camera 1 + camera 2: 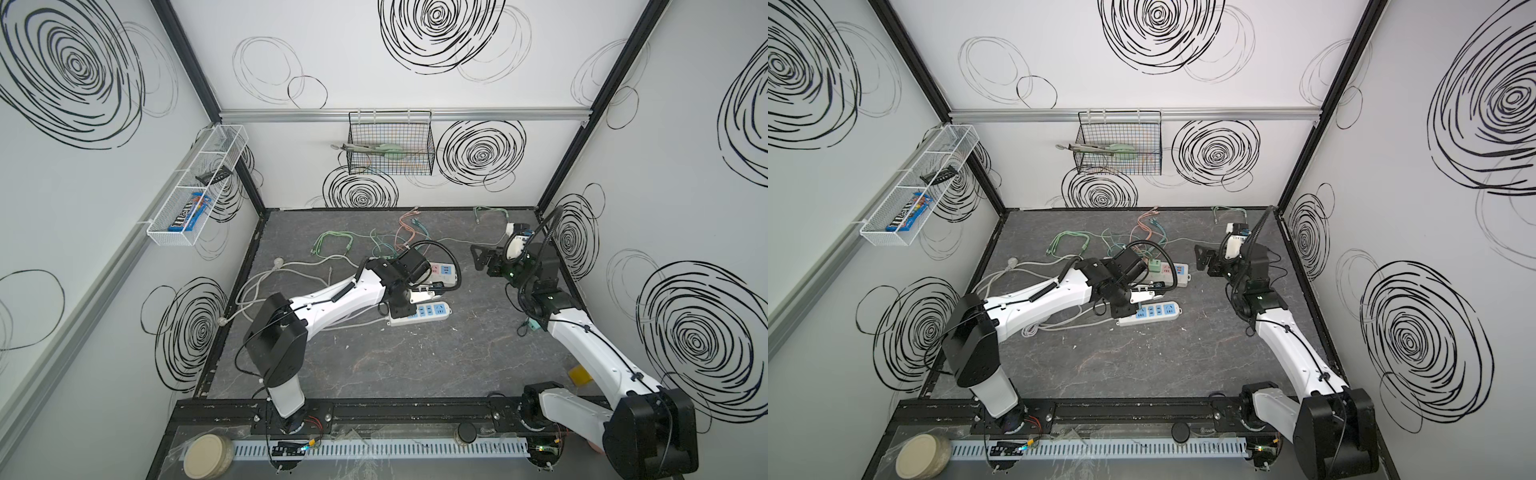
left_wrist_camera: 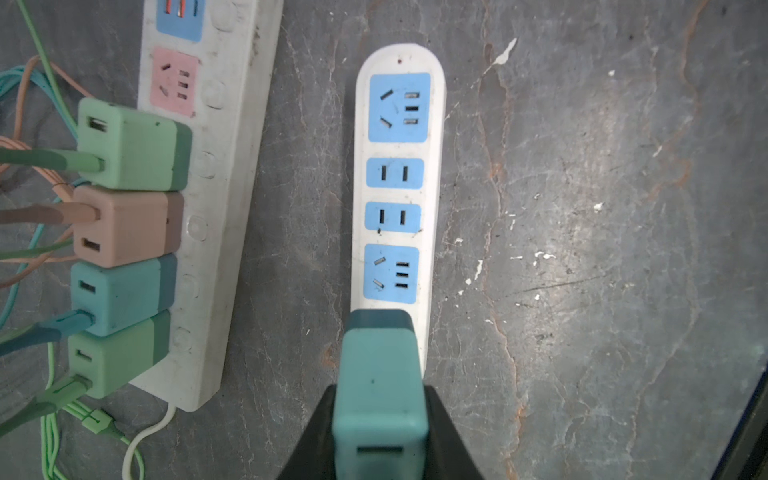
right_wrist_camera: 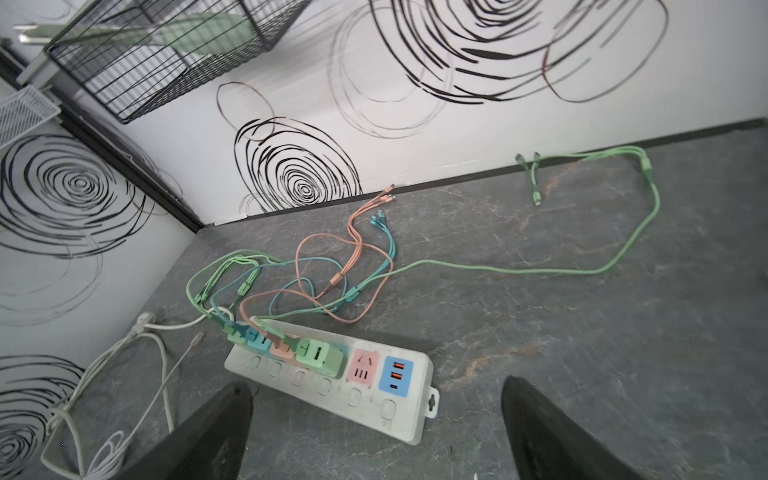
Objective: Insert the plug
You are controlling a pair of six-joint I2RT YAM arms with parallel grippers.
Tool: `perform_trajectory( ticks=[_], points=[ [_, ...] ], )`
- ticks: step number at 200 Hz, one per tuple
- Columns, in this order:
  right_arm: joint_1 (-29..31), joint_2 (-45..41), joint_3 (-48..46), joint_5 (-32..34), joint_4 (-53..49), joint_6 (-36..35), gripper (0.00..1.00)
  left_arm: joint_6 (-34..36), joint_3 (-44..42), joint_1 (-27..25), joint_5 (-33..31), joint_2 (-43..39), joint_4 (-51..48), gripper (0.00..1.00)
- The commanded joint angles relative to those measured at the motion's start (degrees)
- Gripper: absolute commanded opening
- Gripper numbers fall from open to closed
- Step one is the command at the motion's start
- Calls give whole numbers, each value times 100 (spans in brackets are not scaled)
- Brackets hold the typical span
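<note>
**Teal plug (image 2: pixel 380 374) gripped by the left gripper (image 2: pixel 380 432) over the short power strip (image 2: pixel 397 187)**

The left jaws are closed partway on the plug's sides. They hold it over one end of the white, blue-socketed strip, with its dark front edge just beside the last three-pin socket (whether the prongs touch the strip is hidden). Alongside on the grey tabletop (image 2: pixel 582 249) lies a longer strip (image 2: pixel 216 208) carrying four coloured chargers (image 2: pixel 124 232). The right gripper (image 3: pixel 376 395) hangs near that longer strip's end, off the tabletop, with its jaws spread wide and empty.
</note>
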Motion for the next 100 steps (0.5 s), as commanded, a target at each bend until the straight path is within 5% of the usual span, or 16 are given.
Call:
perform_trajectory(
  ticks=[1,100],
  points=[
    [-266,-117,-207,-617,77,484,98,420,312,-145,-197,275,-493,0],
    [-340,-116,-228,-711,88,454,97,764,926,-343,-424,867,-787,0]
  ],
)
